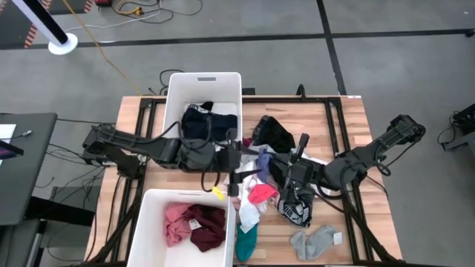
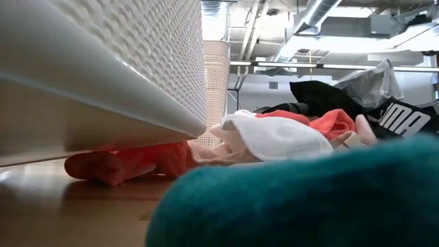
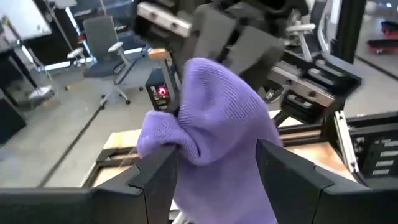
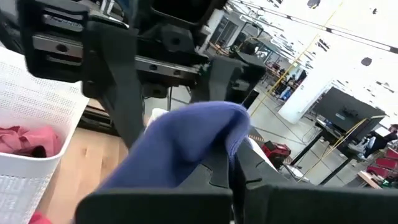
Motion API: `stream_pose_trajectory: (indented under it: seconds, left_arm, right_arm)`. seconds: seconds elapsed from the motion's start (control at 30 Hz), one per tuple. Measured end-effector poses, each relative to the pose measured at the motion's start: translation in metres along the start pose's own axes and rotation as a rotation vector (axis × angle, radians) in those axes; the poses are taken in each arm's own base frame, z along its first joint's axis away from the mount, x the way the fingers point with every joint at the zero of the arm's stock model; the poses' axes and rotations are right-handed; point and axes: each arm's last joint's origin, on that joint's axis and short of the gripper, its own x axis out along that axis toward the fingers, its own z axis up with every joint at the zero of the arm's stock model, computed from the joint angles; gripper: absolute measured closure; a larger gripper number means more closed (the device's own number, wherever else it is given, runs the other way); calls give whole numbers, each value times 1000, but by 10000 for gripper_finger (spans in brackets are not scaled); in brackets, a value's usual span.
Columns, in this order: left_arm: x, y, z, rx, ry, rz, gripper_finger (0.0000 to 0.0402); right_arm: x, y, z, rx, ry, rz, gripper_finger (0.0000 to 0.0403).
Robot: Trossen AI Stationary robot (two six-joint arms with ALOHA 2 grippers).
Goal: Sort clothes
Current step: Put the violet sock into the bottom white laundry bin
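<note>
Left end effector (image 3: 214, 174) and right end effector (image 4: 233, 180) — only the right pinching one purple sock (image 3: 217, 118) above the clothes pile (image 1: 278, 170), the left part open around it.

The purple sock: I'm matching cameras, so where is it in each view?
High view: purple sock at table centre, between the two pincers.
Low view: not visible.
Left wrist view: centre, between the left pincer's fingers.
Right wrist view: centre, above the right pincer's fingers.
Shared landmark: white bin with pink clothes.

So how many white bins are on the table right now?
2. One white bin sits at the table's far edge, holding dark clothes; the other white bin sits at the near edge, holding pink and maroon clothes.
</note>
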Motion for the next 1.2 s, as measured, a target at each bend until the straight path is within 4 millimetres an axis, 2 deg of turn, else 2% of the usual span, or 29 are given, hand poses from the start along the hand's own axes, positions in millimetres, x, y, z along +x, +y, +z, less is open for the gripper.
stream_pose_trajectory:
  seconds: [0.1, 0.4, 0.63, 0.93, 1.2]
  left_arm:
    - [0, 0, -1, -39, 7, 0, 181]
    - [-1, 1, -2, 1, 25, 69, 147]
    - [4, 10, -2, -6, 14, 100, 127]
    - [23, 17, -18, 41, 72, 130, 125]
    - [27, 14, -24, 101, 110, 139, 136]
  right_arm:
    - [1, 0, -2, -2, 14, 2, 403]
    - [0, 1, -7, 11, 54, -16, 403]
    - [7, 5, -7, 15, 50, -19, 403]
    - [17, 11, -6, 14, 7, 4, 403]
    - [17, 14, -1, 6, -27, 23, 403]
